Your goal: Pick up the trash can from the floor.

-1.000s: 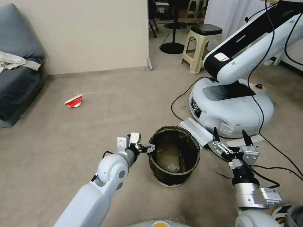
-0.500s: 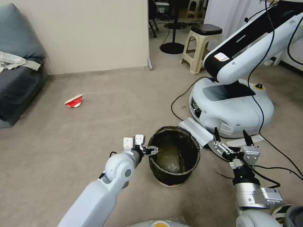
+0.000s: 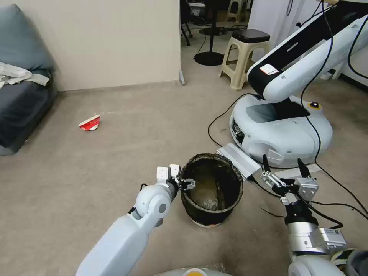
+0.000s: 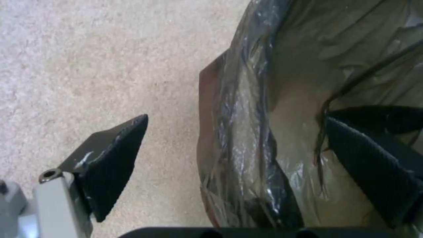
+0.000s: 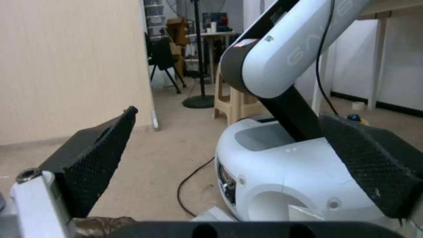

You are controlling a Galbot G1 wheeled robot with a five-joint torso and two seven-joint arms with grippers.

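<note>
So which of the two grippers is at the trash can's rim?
The left gripper: open, straddling the trash can wall. The right gripper hangs open, apart from it.

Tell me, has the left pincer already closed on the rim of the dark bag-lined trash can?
No, the left pincer is open, straddling the rim of the round, dark bag-lined trash can, one finger outside, one inside.

The trash can is lined with thin, crinkled, glossy dark plastic film that catches light in wrinkles. The floor looks like matt, short-napped beige carpet. The left gripper has black finger pads with a fine knurled, rubbery texture on pale metal mounts. The right gripper has the same mesh-textured black pads. Behind it, a white robot base is smooth, glossy plastic.
</note>
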